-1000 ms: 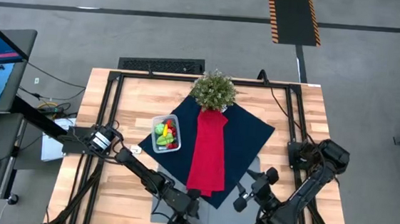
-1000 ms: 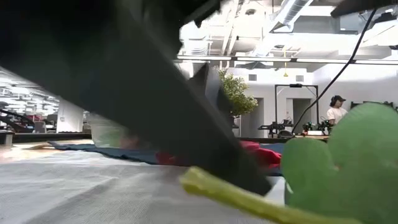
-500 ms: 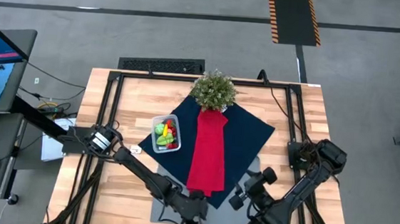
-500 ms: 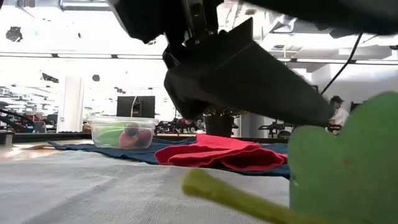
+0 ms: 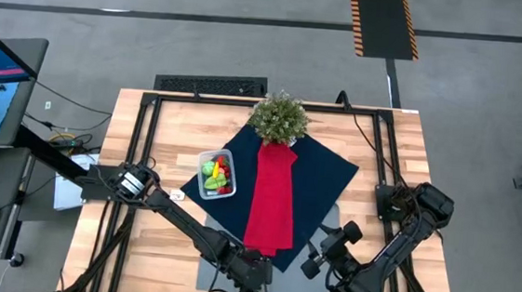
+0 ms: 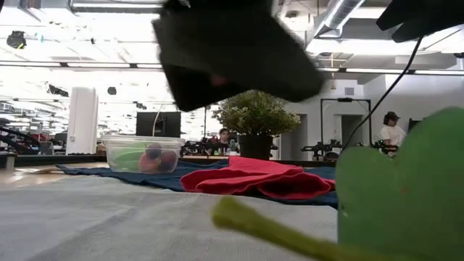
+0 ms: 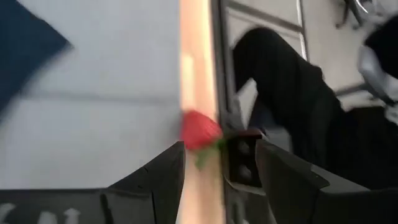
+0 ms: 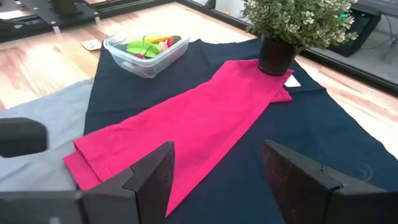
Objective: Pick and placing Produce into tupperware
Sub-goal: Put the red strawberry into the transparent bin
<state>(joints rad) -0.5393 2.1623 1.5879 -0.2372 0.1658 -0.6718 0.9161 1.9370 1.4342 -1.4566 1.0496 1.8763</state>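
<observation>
My left gripper (image 7: 217,163) hangs with fingers apart at the table's near edge; my right gripper (image 8: 214,167), fingers spread wide, waits beside it.

A bright red cloth strip (image 5: 273,199) runs down a navy blue cloth (image 5: 319,180) from the bushy green potted plant (image 5: 279,117), whose pot is black. Just beside the strip, the clear greyish tupperware (image 5: 216,175) shows green, yellow and red produce (image 8: 147,46). A red strawberry with green leaves (image 7: 200,132) lies at the pale wood table (image 5: 169,128) edge, past a light grey mat (image 8: 43,112).
</observation>
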